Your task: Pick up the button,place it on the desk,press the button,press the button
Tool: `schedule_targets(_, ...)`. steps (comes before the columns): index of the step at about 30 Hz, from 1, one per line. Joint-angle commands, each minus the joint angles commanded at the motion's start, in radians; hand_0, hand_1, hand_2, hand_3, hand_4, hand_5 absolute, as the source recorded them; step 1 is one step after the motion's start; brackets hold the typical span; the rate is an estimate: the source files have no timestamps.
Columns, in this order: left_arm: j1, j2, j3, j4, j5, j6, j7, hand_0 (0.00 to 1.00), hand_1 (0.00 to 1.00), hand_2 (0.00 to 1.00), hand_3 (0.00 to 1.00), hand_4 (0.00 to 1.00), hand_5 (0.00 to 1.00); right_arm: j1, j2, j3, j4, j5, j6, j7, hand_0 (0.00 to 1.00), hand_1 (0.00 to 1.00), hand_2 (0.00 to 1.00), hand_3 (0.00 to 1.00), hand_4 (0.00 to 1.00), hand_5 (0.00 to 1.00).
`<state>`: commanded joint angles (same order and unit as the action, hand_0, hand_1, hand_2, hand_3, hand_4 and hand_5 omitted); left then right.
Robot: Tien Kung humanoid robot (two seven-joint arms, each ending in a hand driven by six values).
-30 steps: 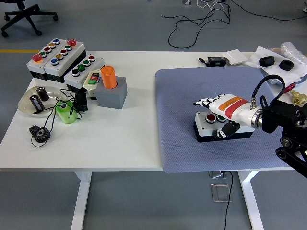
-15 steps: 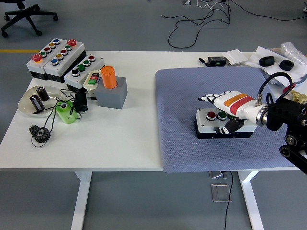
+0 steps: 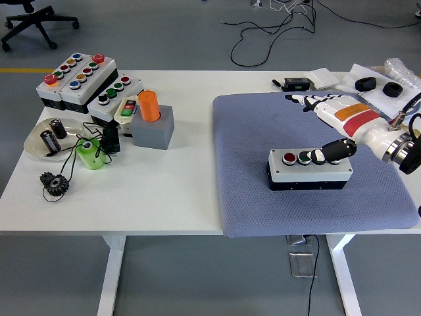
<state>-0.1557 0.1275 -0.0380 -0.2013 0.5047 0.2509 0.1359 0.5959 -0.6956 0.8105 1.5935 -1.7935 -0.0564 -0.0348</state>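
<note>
Button box (image 3: 309, 170), white-topped with a black base, is seen lying flat on the blue-grey mat (image 3: 263, 131) in the right half of the frame, with a red button (image 3: 289, 158) at its left end and a green one (image 3: 304, 157) just beside it. The right hand (image 3: 335, 122) is held above and behind the box's right end, its white fingers (image 3: 304, 99) stretched out toward the upper middle of the frame and nothing grasped; its dark thumb (image 3: 335, 149) is angled down to the box's top near a third button, though contact cannot be confirmed. The white table (image 3: 184, 191) is covered by the mat only on its right part. In the upper left of the frame, larger multi-button control boxes (image 3: 79, 79) are grouped, and beside them a grey block (image 3: 156, 128) with an orange cylinder (image 3: 149, 105) standing on it. Lower left, a shallow dish (image 3: 39, 141), a green part (image 3: 89, 155) and a black gear (image 3: 54, 182) are laid out.
</note>
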Motion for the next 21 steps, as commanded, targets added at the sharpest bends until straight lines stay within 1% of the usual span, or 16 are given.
schedule_targets(2, 0.000, 0.000, -0.001, 0.000, 0.000, 0.000, 0.000, 0.601, 0.512, 0.468, 0.470, 0.283, 0.975, -0.005, -0.006, -0.002, 0.000, 0.021, 0.004, -0.008, 0.239, 0.030, 0.158, 0.863, 0.890, 0.374)
schedule_targets(3, -0.001, 0.000, -0.001, 0.000, 0.000, 0.000, 0.000, 0.601, 0.512, 0.468, 0.470, 0.283, 0.975, -0.012, -0.012, -0.006, -0.004, 0.039, 0.026, -0.023, 0.239, 0.030, 0.158, 0.863, 0.890, 0.374)
schedule_targets(4, -0.001, 0.000, -0.002, 0.000, 0.000, 0.000, 0.000, 0.601, 0.512, 0.468, 0.470, 0.283, 0.975, -0.014, -0.013, -0.007, -0.005, 0.043, 0.031, -0.026, 0.239, 0.030, 0.158, 0.863, 0.890, 0.374)
schedule_targets(5, -0.001, -0.001, -0.002, 0.000, 0.000, 0.000, 0.000, 0.601, 0.512, 0.468, 0.470, 0.283, 0.976, -0.018, -0.016, -0.010, -0.010, 0.049, 0.057, -0.043, 0.096, 0.002, 0.002, 0.736, 0.879, 0.479)
schedule_targets(7, -0.001, -0.001, -0.003, 0.000, 0.000, 0.000, -0.001, 0.601, 0.512, 0.468, 0.470, 0.283, 0.976, -0.021, -0.016, -0.016, -0.020, 0.056, 0.098, -0.068, 0.096, 0.002, 0.002, 0.736, 0.879, 0.479)
schedule_targets(10, -0.002, -0.002, -0.002, 0.000, 0.000, 0.000, 0.000, 0.601, 0.512, 0.468, 0.470, 0.283, 0.976, -0.023, -0.014, -0.023, -0.029, 0.058, 0.142, -0.088, 0.096, 0.002, 0.002, 0.736, 0.879, 0.479)
schedule_targets(11, -0.002, -0.002, -0.002, 0.000, 0.000, 0.000, 0.000, 0.603, 0.512, 0.468, 0.470, 0.283, 0.978, -0.024, -0.014, -0.024, -0.030, 0.058, 0.151, -0.091, 0.091, 0.002, 0.002, 0.712, 0.870, 0.522)
schedule_targets(16, -0.002, -0.002, -0.002, 0.000, 0.000, 0.000, 0.000, 0.603, 0.512, 0.468, 0.470, 0.283, 0.978, -0.021, -0.011, -0.045, -0.035, 0.058, 0.179, -0.098, 0.091, 0.002, 0.002, 0.712, 0.870, 0.522)
schedule_targets(17, -0.002, -0.002, -0.003, 0.000, 0.001, 0.000, 0.000, 0.601, 0.512, 0.468, 0.470, 0.283, 0.980, -0.021, -0.010, -0.048, -0.036, 0.058, 0.182, -0.099, 0.090, 0.002, 0.002, 0.710, 0.866, 0.537)
schedule_targets(21, -0.002, -0.001, -0.003, 0.000, 0.001, 0.000, 0.000, 0.601, 0.512, 0.468, 0.470, 0.283, 0.980, -0.016, -0.006, -0.062, -0.045, 0.059, 0.187, -0.103, 0.090, 0.002, 0.002, 0.710, 0.866, 0.537)
